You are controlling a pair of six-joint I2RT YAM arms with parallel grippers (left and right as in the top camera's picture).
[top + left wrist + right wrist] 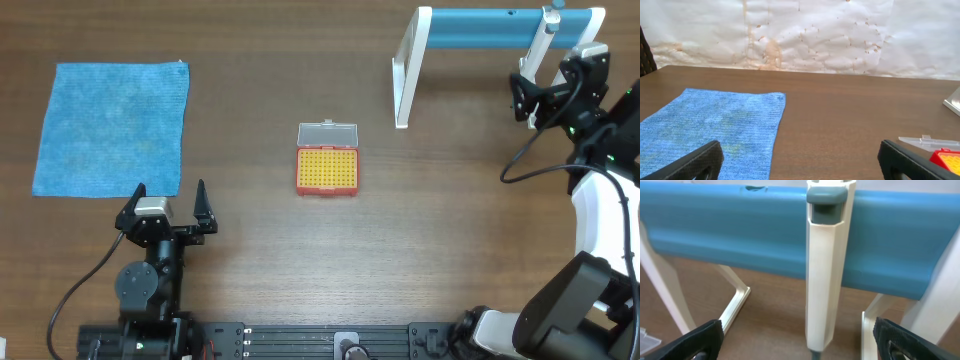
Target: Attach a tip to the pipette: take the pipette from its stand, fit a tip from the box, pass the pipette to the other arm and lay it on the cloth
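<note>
Right jaws spread wide; pipette [824, 280] hangs on stand [715, 230], centred ahead, untouched

Overhead and left wrist share cloth [112, 130].

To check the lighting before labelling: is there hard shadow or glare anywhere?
Top view: even light, only a soft shadow by the tip box; left wrist view: mild sheen on the table, no harsh glare; right wrist view: pipette evenly lit, no glare.

blue cloth [110, 130], white pipette [824, 275], blue-barred stand [480, 28], orange tip box [327, 170].
</note>
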